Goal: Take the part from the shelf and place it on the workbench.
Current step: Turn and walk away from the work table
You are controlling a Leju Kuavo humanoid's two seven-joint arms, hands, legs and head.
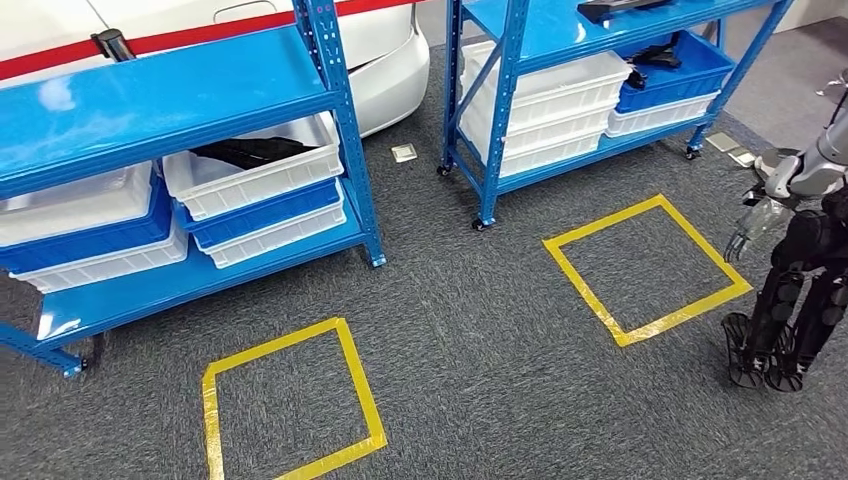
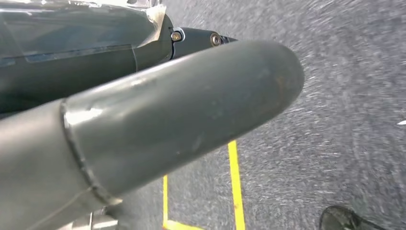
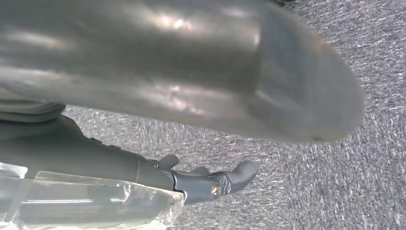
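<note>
overhead, the black part is lying in a white bin on the left blue shelf, beside yellow floor squares. up close, the right hand is hanging with fingers loosely apart, grasping nothing; the left hand's state i cannot tell.

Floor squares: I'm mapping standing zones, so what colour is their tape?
Yellow, on grey carpet; the head view shows both taped squares best.
</note>
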